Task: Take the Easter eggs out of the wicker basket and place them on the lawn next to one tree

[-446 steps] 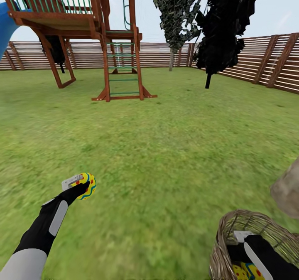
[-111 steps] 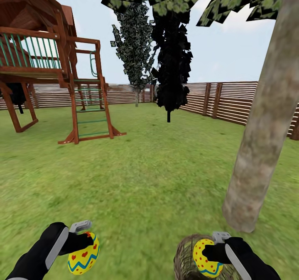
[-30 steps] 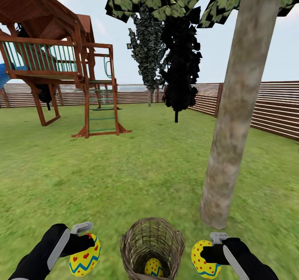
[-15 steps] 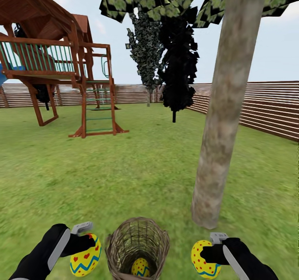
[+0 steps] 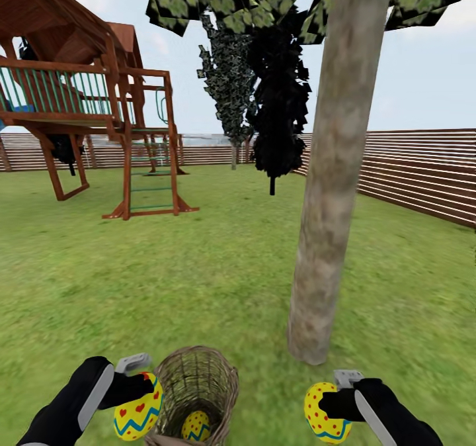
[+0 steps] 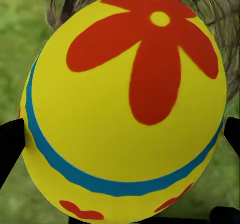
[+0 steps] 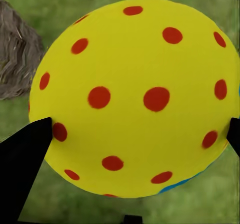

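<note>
My left gripper (image 5: 135, 403) is shut on a yellow Easter egg (image 5: 137, 411) with red hearts and a blue zigzag; the left wrist view shows the same egg (image 6: 125, 104) close up with a red flower. Held in my shut right gripper (image 5: 325, 407) is a red-dotted Easter egg (image 5: 324, 414), also large in the right wrist view as an egg (image 7: 137, 97). Between my arms stands the wicker basket (image 5: 198, 383), and a third egg (image 5: 196, 426) lies inside it. The tree (image 5: 327, 188) with a thick pale trunk rises from the lawn (image 5: 198, 274) just ahead and right of the basket.
A wooden playhouse (image 5: 86, 108) with a ladder stands at the far left. A thin-trunked black-leaved tree (image 5: 277, 102) and a dark speckled tree (image 5: 231, 82) stand near the slatted fence (image 5: 410, 168), which runs along the back and right.
The whole view has shifted: the basket and the trunk have slid leftward in the picture. Both grippers keep their eggs in the same place.
</note>
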Motion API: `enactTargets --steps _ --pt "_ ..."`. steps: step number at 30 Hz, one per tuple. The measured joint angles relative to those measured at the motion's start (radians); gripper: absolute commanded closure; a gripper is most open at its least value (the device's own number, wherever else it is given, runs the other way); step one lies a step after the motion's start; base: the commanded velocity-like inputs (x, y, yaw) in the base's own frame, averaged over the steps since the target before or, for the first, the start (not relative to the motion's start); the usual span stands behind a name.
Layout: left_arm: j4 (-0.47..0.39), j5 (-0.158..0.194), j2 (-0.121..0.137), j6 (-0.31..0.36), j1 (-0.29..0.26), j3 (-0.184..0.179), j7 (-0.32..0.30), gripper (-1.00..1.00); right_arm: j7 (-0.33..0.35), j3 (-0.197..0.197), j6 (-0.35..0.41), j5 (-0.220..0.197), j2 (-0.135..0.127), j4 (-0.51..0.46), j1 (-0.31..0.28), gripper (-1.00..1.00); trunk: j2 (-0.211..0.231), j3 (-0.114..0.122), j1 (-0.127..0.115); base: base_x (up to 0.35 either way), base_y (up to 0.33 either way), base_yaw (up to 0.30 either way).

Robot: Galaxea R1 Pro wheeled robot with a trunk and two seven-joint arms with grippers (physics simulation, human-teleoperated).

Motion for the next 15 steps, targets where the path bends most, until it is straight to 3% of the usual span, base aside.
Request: enactTargets --steps 4,12,15 --pt "0.0 0.0 0.0 0.001 0.0 0.0 -0.001 1.0 0.0 0.001 -0.001 0.001 0.001 -0.002 0.0 1.0 0.0 0.0 0.0 0.0 -0.335 0.048" --pt "0.001 0.0 0.0 0.001 0.0 0.0 -0.001 1.0 0.001 0.022 -0.001 0.001 0.0 -0.001 0.0 1.0 0.0 0.0 0.0 0.0 -0.335 0.276" --pt "0.016 0.0 -0.002 0.0 0.0 0.0 -0.001 1.0 0.001 0.022 -0.002 0.001 0.0 -0.001 0.0 1.0 0.0 0.0 0.0 0.0 -0.335 0.123"
